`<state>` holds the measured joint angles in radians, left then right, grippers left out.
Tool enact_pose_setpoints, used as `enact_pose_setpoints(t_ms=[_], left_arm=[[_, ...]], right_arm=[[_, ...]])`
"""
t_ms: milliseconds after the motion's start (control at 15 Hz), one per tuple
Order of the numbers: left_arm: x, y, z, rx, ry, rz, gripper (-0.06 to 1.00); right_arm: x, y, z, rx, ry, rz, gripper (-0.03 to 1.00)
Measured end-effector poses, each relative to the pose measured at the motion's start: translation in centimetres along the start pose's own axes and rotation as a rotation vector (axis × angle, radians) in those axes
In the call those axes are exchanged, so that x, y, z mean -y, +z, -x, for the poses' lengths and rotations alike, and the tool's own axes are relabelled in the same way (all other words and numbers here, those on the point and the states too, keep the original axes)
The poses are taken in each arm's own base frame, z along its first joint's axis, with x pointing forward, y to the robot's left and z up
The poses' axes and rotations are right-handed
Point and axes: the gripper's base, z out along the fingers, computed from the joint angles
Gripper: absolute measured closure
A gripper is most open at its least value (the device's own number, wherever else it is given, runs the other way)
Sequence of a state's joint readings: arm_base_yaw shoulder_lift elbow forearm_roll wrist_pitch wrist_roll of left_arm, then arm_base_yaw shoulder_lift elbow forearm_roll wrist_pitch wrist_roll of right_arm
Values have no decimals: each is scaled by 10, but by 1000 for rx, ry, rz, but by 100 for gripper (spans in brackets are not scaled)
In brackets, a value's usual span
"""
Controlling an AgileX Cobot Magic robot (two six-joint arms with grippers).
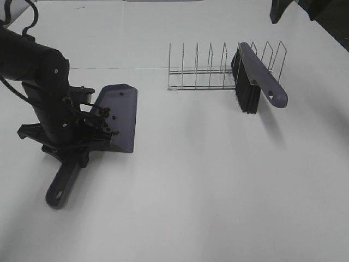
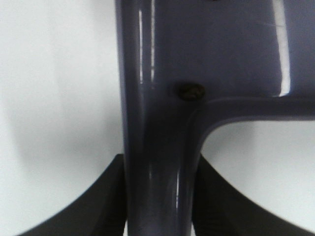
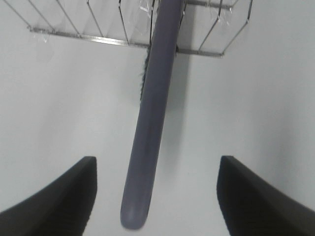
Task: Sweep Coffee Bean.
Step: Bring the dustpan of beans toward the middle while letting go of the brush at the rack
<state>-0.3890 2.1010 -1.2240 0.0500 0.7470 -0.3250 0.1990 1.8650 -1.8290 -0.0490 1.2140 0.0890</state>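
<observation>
Dustpan [image 1: 121,117] nearest, handle toward the front edge, flat on the white desk [image 1: 218,191], mouth pointing away. Left claw [image 2: 157,169] clamped on the handle just behind the pan, one finger [image 2: 98,206] pressed to each side. Coffee bean [image 1: 107,115] cluster sitting inside the pan at its rear, close to the claw; one bean [image 2: 191,91] lodged where the handle meets the pan wall. No loose beans visible on the desk.

Brush [image 1: 262,76] well apart on the right, leaning in the wire rack [image 1: 202,71], bristles down, handle jutting forward. Right claw [image 3: 157,196] spread wide, hovering over that handle, touching nothing.

Judging by this, sweeping mostly done. For the pan: keep it level or tipped slightly back, so as to hold the beans against the rear wall. Move slowly; no jerks, no twist at the wrist. Keep the grip firm on the smooth, glossy plastic. If taking the brush, close squarely across the handle and lift clear of the wires before swinging.

Plain matte white surface, one faint seam behind the rack, nothing else near. Dark shapes at the far right corner, too cropped to identify.
</observation>
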Motion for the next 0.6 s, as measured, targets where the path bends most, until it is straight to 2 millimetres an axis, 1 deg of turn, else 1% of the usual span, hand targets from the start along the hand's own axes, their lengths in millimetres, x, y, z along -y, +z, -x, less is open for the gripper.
enact_pose_setpoints(t_ms=[133,200,267,333,400,467,600], left_arm=[[2,-2,-3,-5,-16,-18,59],[6,-2,-5,-9,-10,-21,59],[13,-2,-8,-9,8,-23,59],[21,-2,-10,-5,29,-28,59],[25,-2,-11,-1,36,-32,59],[32,-3,-12,13,46,-44,59],[36,-1,-12,24,44,-57,59]], right_arm=[[3,-24,-44,-44,6,12,36],[4,-39,-68,-54,11,25,36],[5,-49,-92,-67,15,35,36],[6,-56,-118,-83,20,47,36],[7,-61,-131,-81,22,51,36],[9,-72,-155,-63,24,54,36],[13,-84,-200,-41,31,57,36]])
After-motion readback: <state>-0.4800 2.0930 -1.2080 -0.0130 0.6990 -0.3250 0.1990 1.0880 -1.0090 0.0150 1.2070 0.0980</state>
